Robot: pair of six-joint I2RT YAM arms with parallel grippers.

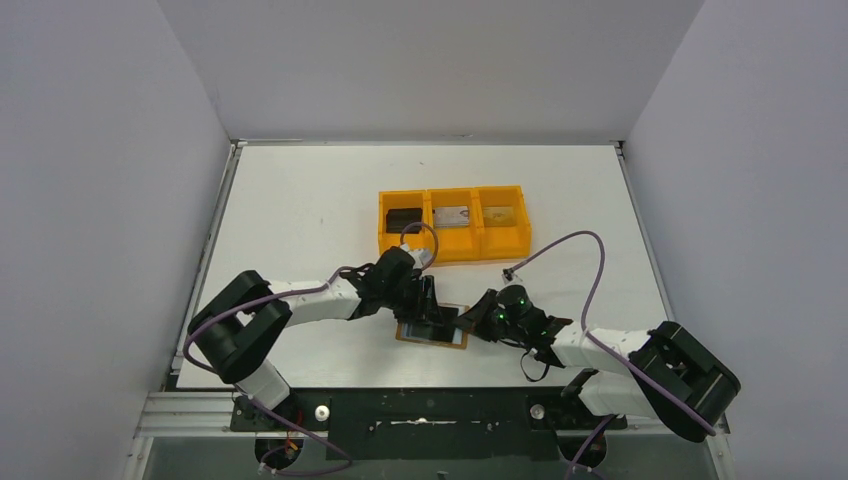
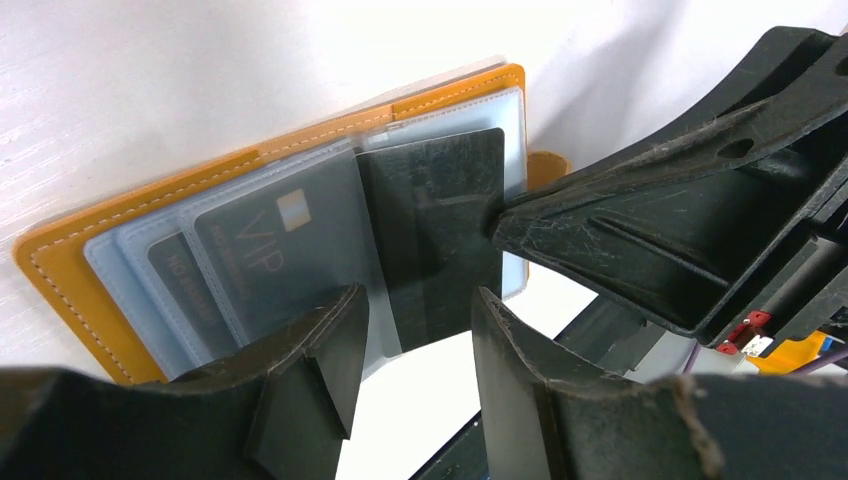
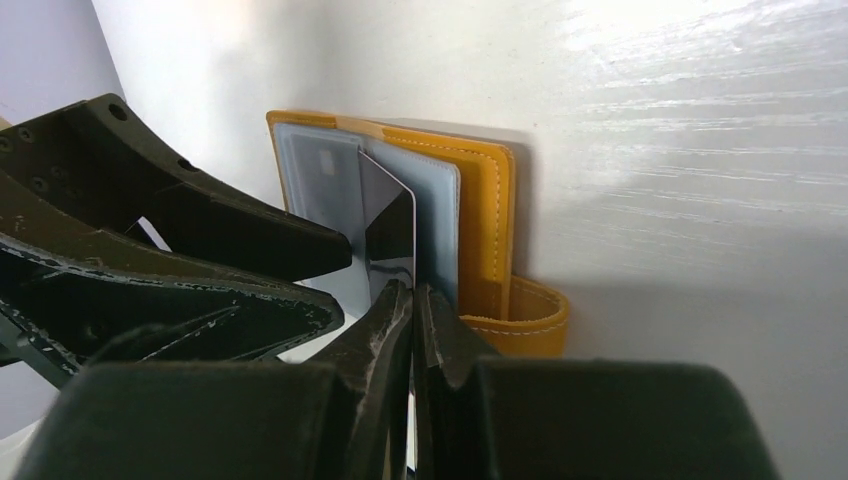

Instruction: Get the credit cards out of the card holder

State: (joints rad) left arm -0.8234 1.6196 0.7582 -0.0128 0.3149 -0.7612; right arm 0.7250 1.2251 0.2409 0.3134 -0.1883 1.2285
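Note:
The tan-brown card holder (image 1: 405, 332) lies open on the table between both arms; it also shows in the left wrist view (image 2: 60, 270) and the right wrist view (image 3: 485, 180). My right gripper (image 3: 412, 300) is shut on the edge of a dark credit card (image 3: 390, 235) that sticks partway out of a grey pocket; the same card shows in the left wrist view (image 2: 430, 230). My left gripper (image 2: 415, 350) is open, its fingers on either side of that card's near end, just over the holder. Another card marked VIP (image 2: 270, 260) sits in a pocket.
A bright orange three-compartment tray (image 1: 453, 248) stands just behind the holder, with a dark card (image 1: 405, 217) and two lighter cards (image 1: 452, 214) in its compartments. The two grippers (image 1: 425, 300) (image 1: 475, 322) are close together over the holder. Grey walls enclose the table.

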